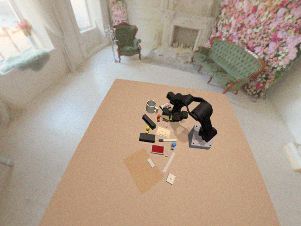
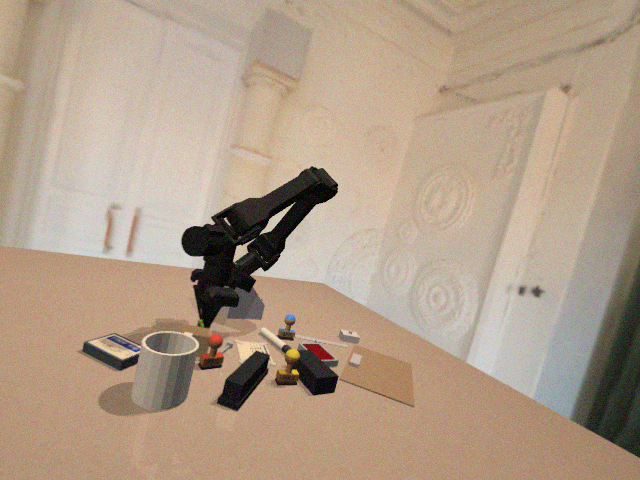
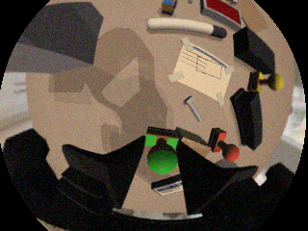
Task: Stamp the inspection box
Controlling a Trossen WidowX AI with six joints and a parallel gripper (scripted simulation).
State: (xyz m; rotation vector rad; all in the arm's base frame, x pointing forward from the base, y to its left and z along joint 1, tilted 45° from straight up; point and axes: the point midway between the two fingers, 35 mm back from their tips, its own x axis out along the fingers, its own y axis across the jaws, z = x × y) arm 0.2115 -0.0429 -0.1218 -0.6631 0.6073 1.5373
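Note:
My gripper (image 1: 170, 119) (image 2: 203, 324) (image 3: 161, 141) is shut on the green-knobbed stamp (image 1: 171, 119) (image 2: 200, 322) (image 3: 163, 160), beside a small tan block. The block hides the stamp's foot in the exterior view; I cannot tell whether it touches the bench. No lettering on the stamp is legible. The taped card (image 1: 160, 131) (image 2: 248, 350) (image 3: 189, 69) lies flat, with its outlined box facing up; no clear print shows in it. The open red ink pad (image 1: 157, 149) (image 2: 318, 351) (image 3: 222, 12) lies beyond the marker from my gripper.
The red stamp (image 1: 158, 117) (image 2: 211, 352) (image 3: 228, 150), tan block (image 1: 165, 118) (image 3: 194, 145) and blue-white case (image 1: 165, 106) (image 2: 112, 348) (image 3: 168, 186) are near my gripper. The mug (image 1: 151, 107) (image 2: 164, 372), black stapler (image 1: 148, 121), yellow stamp (image 1: 147, 128) and marker (image 1: 170, 140) stand or lie around the card.

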